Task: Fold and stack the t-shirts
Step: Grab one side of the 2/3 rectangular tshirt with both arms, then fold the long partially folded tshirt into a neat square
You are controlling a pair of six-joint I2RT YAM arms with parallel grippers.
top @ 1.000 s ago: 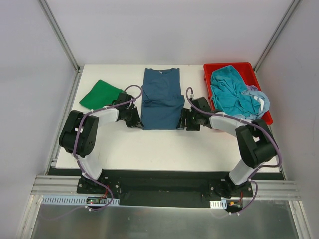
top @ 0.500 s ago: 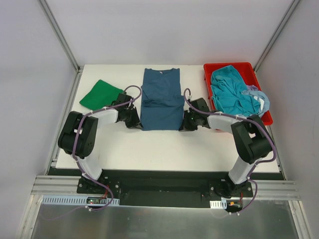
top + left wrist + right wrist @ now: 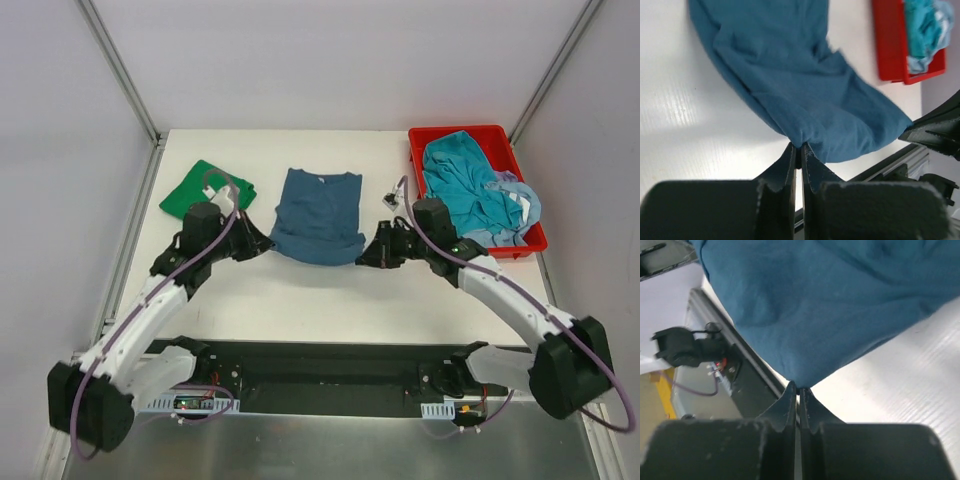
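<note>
A dark blue t-shirt [image 3: 318, 215] hangs lifted above the middle of the table, its collar end toward the back. My left gripper [image 3: 265, 243] is shut on its near left corner [image 3: 795, 142]. My right gripper [image 3: 367, 256] is shut on the near right corner [image 3: 800, 382]. The cloth sags between the two grippers. A folded bright green t-shirt [image 3: 192, 190] lies at the back left. Teal and pale blue t-shirts [image 3: 468, 190] are piled in the red bin [image 3: 440, 138].
The red bin stands at the back right of the white table [image 3: 320, 300]; the left wrist view shows it as well [image 3: 887, 45]. Metal frame posts rise at the table's back corners.
The right gripper closed on the shirt's right corner. Both arms then rose and drew back, lifting the shirt's near edge off the table; the flat fold has become a sagging drape.
</note>
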